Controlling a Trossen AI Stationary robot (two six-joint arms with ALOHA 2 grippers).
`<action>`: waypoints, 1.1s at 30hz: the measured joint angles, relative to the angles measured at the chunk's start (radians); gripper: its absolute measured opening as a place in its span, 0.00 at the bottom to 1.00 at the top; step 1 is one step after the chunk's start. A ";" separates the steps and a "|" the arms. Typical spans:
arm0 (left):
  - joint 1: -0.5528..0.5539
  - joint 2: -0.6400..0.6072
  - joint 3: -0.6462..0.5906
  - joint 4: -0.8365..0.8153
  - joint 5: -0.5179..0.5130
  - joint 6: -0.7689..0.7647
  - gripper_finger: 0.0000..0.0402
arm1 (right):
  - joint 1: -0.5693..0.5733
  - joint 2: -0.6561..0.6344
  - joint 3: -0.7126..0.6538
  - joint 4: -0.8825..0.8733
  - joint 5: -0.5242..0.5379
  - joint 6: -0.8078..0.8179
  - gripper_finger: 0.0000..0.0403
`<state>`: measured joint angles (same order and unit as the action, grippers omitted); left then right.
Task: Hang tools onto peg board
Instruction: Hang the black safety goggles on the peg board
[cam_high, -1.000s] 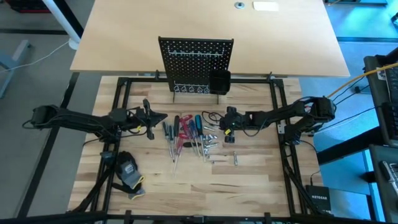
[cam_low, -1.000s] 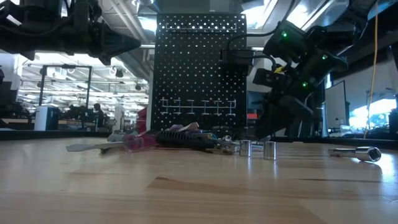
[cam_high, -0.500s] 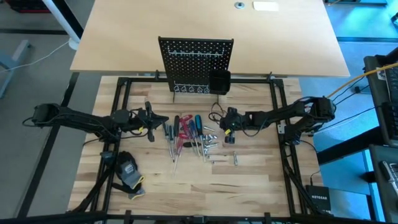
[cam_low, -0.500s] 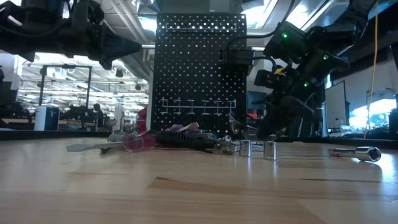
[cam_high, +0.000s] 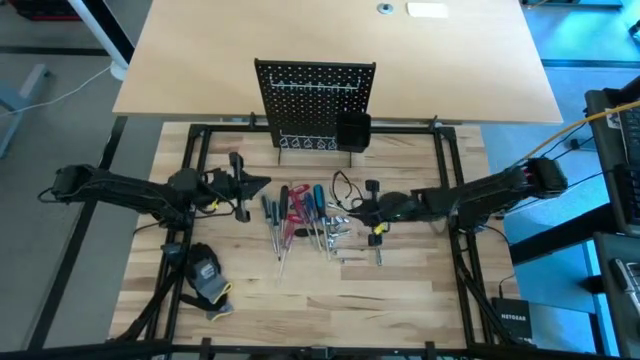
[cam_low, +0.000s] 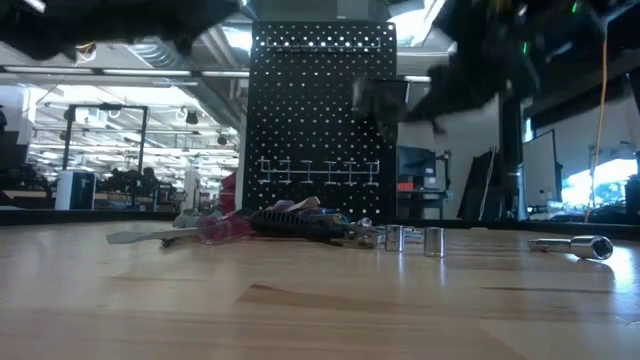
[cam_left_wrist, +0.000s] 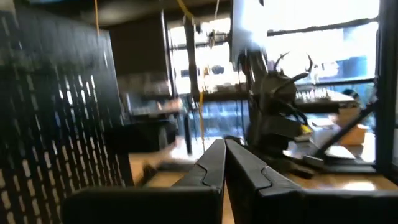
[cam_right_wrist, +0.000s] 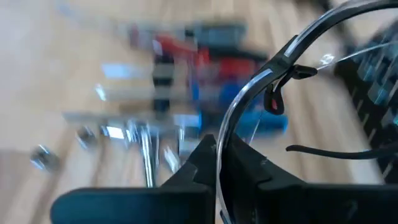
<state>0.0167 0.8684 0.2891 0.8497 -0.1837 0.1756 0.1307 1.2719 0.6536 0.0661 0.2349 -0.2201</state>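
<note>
Left gripper (cam_high: 262, 183) closed, empty, raised beside the tools (cam_high: 300, 215). Tools lie in a loose cluster at mid-surface (cam_high: 400, 300), before the upright peg board (cam_high: 315, 100). Right gripper (cam_high: 350, 205) above the cluster's right edge, clamped on clear safety glasses (cam_right_wrist: 273, 81).

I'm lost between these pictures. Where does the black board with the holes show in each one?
High view: the peg board stands upright at the wooden worktop's far edge, centre.
Low view: it fills the middle, behind the screwdrivers.
Left wrist view: close up, beside the left tool.
Right wrist view: only a dark perforated edge, probably it.
Shared landmark: the screwdrivers lying before the board.
</note>
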 joint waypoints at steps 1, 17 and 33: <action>-0.004 0.000 0.024 -0.001 0.000 0.024 0.00 | 0.005 -0.025 0.007 0.008 0.000 -0.017 0.06; -0.063 0.177 0.300 -0.053 0.000 0.166 0.00 | -0.002 -0.130 0.014 0.416 -0.300 -0.239 0.05; -0.007 0.343 0.397 -0.064 -0.004 -0.087 0.00 | -0.013 0.006 0.013 0.642 -0.457 -0.263 0.05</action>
<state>0.0097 1.2116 0.6861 0.7862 -0.1875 0.0884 0.1173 1.2778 0.6666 0.7083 -0.2224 -0.4827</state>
